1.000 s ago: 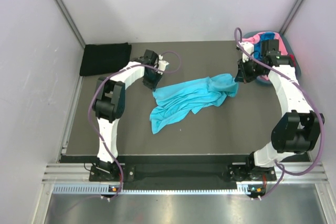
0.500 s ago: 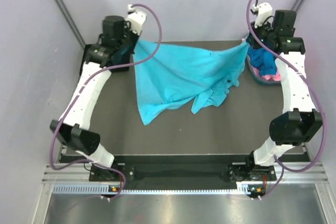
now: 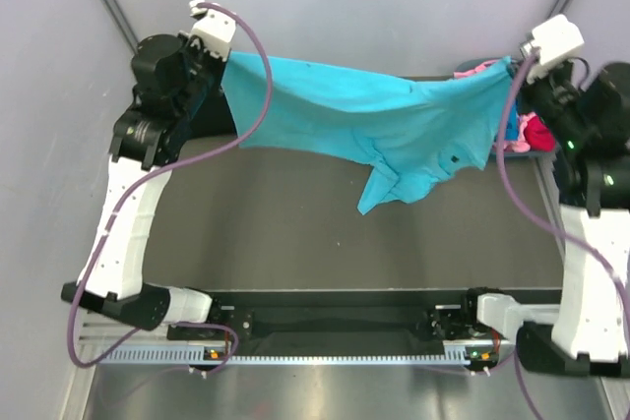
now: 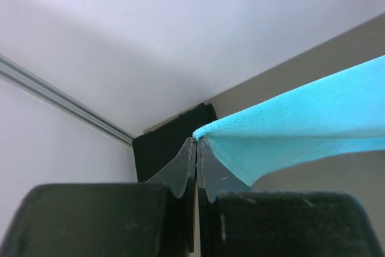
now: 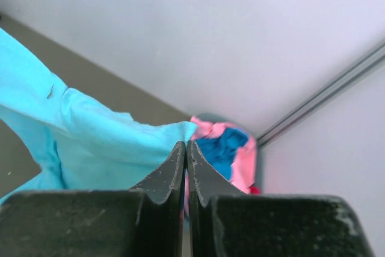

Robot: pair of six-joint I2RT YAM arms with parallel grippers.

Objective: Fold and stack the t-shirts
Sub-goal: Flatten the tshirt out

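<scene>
The light turquoise t-shirt [image 3: 374, 125] hangs stretched in the air between both grippers, high above the dark table, its lower part drooping at the middle right. My left gripper [image 3: 224, 58] is shut on its left corner [image 4: 207, 132]. My right gripper [image 3: 512, 66] is shut on its right corner [image 5: 180, 130]. The black t-shirt [image 4: 168, 148] lies folded at the table's far left corner, mostly hidden in the top view. Pink [image 5: 243, 161], royal blue [image 5: 219, 145] and red [image 3: 536, 133] shirts lie bunched in the tub at the far right.
The grey-blue tub [image 5: 207, 117] stands at the table's far right corner, by the right wall. The dark table [image 3: 295, 233] lies below the hanging shirt. Light walls close in the back and both sides.
Both arms have risen and spread further apart. The turquoise shirt went from lying crumpled on the table to hanging stretched in the air between the grippers.
</scene>
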